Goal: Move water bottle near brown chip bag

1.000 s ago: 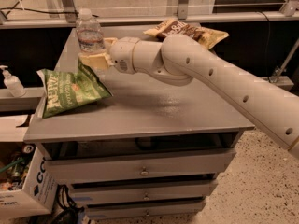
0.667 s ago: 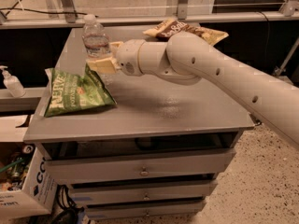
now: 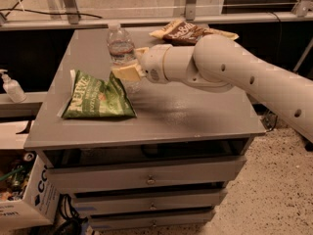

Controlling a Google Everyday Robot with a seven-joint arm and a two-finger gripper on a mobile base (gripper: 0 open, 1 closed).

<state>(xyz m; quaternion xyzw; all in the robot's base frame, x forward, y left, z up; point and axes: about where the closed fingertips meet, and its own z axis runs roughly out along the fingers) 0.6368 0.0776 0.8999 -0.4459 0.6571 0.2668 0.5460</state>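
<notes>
The water bottle point(image 3: 120, 45) is clear with a white cap and stands upright on the grey cabinet top point(image 3: 195, 111), at the back left of centre. My gripper point(image 3: 133, 61) is at the bottle's right side. Its pale yellow fingers point(image 3: 126, 73) are closed around the bottle's lower body, one in front and one behind. The brown chip bag point(image 3: 190, 32) lies at the back edge of the top, to the right of the bottle and behind my arm. My white arm comes in from the right and hides the surface in front of the bag.
A green chip bag point(image 3: 98, 97) lies on the left front of the top, just below the gripper. The brown one has pale yellow ends. A white pump bottle point(image 3: 11, 86) stands on a ledge at the left. A cardboard box point(image 3: 22, 199) is on the floor.
The gripper and the water bottle have moved to the right along the top together. The green chip bag has also slid to the right.
</notes>
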